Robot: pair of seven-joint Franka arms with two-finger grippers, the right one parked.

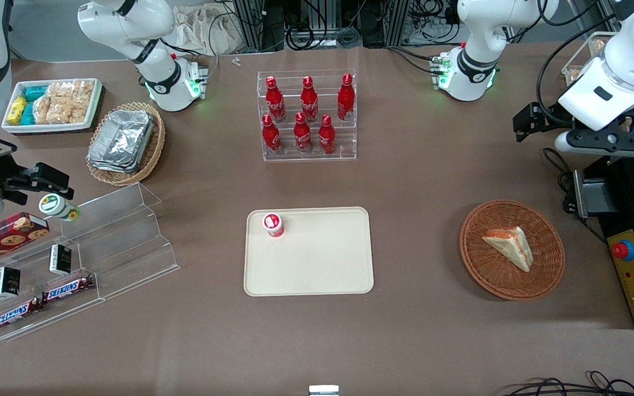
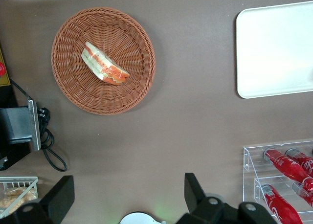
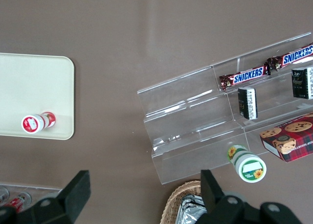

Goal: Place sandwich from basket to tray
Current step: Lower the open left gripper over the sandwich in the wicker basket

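The sandwich [image 1: 509, 246], a pale bread wedge with an orange-red and green stripe, lies in the round reddish-brown wicker basket [image 1: 482, 269]. Both also show in the left wrist view: the sandwich [image 2: 105, 65] and the basket [image 2: 127, 87]. The beige tray [image 1: 317, 264] lies flat at the table's middle, beside the basket; its edge shows in the left wrist view [image 2: 274, 53]. My left gripper [image 1: 606, 144] hangs high above the table, farther from the front camera than the basket and apart from it. In the left wrist view the gripper [image 2: 127, 194] is open and empty.
A small red-and-white capped bottle [image 1: 274, 224] stands on the tray's corner. A clear rack of red cola bottles [image 1: 307, 115] stands farther back. A black control box with a red button [image 1: 630, 275] and cables [image 2: 51, 153] lie beside the basket at the working arm's end.
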